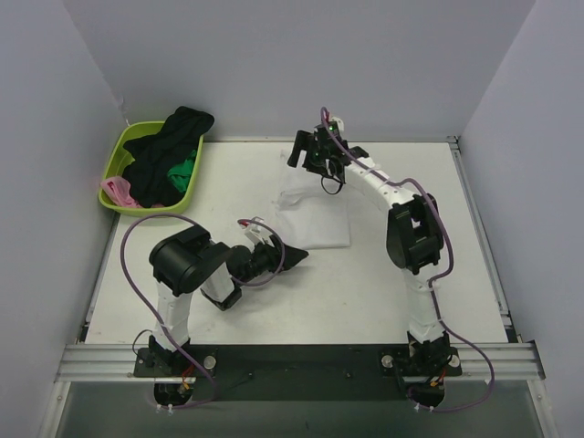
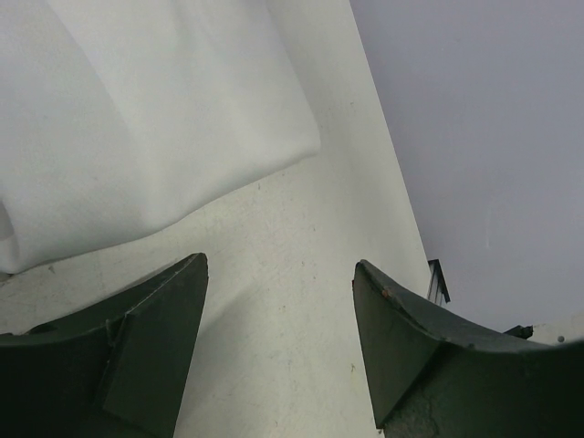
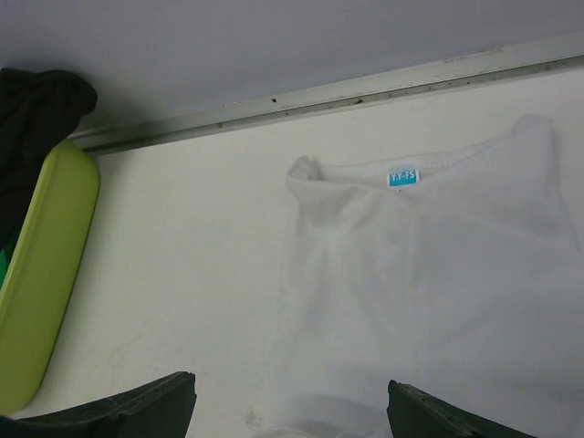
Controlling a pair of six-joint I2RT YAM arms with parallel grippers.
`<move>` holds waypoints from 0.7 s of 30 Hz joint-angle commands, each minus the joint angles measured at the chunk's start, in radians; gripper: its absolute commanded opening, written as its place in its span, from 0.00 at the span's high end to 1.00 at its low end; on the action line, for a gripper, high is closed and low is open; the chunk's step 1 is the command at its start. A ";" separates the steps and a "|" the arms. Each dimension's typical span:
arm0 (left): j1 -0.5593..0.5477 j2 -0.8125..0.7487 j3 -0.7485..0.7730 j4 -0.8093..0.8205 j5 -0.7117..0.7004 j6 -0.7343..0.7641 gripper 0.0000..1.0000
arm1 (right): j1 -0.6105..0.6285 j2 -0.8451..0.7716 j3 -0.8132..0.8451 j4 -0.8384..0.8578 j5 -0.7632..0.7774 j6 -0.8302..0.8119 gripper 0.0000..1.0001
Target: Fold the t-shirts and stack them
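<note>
While the left gripper (image 2: 280,265) and right gripper (image 3: 290,383) hang open and empty, a shallow pinch could rumple the white t-shirt (image 3: 438,274).

Soft cloth, hard plastic, a dull desk.
The white shirt (image 1: 315,219) is thin, matt cloth with a ribbed collar and a small blue label (image 3: 402,175). The black shirt (image 1: 169,151) looks soft and matt too. The basket (image 1: 116,155) is smooth, slightly glossy plastic. The desk (image 1: 411,265) is matt and faintly speckled, edged by a dull metal rail (image 3: 319,91). The left tool (image 2: 280,265) and right tool (image 3: 290,383) have dark matt fingers.
</note>
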 commanded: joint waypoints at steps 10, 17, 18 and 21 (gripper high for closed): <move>-0.016 -0.401 0.132 -0.668 0.092 0.078 0.24 | 0.045 -0.402 -0.434 -0.077 0.226 -0.062 0.14; -0.014 -0.564 0.526 -1.448 -0.135 0.318 0.20 | 0.067 -0.453 -0.523 -0.219 0.281 -0.111 0.14; -0.013 -0.561 0.565 -1.539 -0.222 0.327 0.19 | 0.074 -0.440 -0.518 -0.233 0.286 -0.118 0.14; -0.011 -0.570 0.652 -1.736 -0.362 0.348 0.15 | 0.093 -0.397 -0.495 -0.274 0.269 -0.118 0.14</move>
